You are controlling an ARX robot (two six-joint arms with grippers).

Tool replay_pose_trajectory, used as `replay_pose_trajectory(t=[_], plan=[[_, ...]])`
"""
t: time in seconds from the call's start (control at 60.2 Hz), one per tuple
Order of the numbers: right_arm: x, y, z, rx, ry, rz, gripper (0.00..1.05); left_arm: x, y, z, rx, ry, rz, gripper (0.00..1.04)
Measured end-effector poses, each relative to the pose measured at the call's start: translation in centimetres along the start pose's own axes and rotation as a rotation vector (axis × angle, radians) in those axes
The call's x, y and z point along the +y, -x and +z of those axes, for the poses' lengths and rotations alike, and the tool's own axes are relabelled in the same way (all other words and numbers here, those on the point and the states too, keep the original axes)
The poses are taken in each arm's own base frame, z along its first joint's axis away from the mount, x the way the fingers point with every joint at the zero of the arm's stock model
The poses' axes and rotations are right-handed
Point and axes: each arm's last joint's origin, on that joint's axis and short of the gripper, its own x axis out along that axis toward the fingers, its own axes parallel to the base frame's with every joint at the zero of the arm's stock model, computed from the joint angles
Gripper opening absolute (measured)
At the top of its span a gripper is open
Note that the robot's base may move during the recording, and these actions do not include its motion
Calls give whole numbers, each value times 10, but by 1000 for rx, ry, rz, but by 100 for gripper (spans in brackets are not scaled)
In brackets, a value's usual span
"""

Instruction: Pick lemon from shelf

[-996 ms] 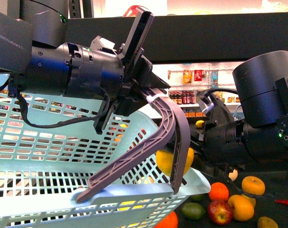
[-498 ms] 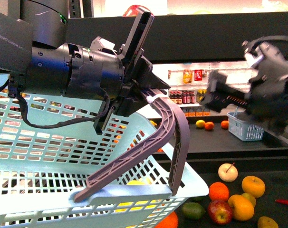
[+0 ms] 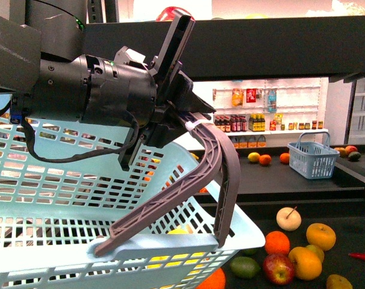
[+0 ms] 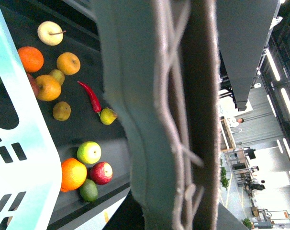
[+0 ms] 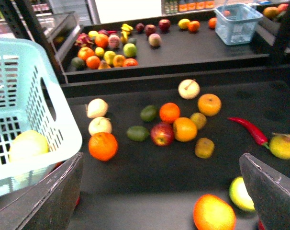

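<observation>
A lemon (image 5: 27, 146), pale yellow, smooth and rounded, lies inside a light-blue slotted basket (image 5: 20, 62), low against the wall. From the right wrist it shows through the open mouth. In the front view only slivers of its yellow (image 3: 178, 231) show behind the rim. The basket hangs tilted from its grey ribbed handle (image 3: 221, 162). The left gripper (image 3: 185, 123) has its fingers clamped on the top of the arch. The left arm reaches in from the left, its wrist roughly level and raised above the basket. The handle (image 4: 173, 120) fills that arm's own camera.

The right gripper (image 5: 161, 191) looks down over the black shelf (image 5: 183, 74). Its dark fingers (image 5: 49, 199) are spread wide apart with nothing between them. This arm is out of the front view. On the desk (image 5: 135, 177) below lie loose fruits. An orange (image 5: 103, 145) sits just beside the basket, and a lime (image 5: 137, 132), a red apple (image 5: 161, 133) and a red chili (image 5: 250, 129) lie farther off.
</observation>
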Motion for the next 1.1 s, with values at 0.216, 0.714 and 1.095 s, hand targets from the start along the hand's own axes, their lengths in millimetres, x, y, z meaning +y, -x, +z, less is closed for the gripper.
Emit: replay_pose_trajectory(t=[0.216, 0.714, 1.095], plan=[[-9, 44, -25, -129, 58, 58, 80, 0, 0, 0, 0, 0, 0, 8], [-17, 69, -84, -156, 97, 63, 3, 0, 0, 0, 1, 0, 0, 8], [-18, 68, -93, -171, 97, 64, 3, 0, 0, 0, 0, -1, 1, 8]])
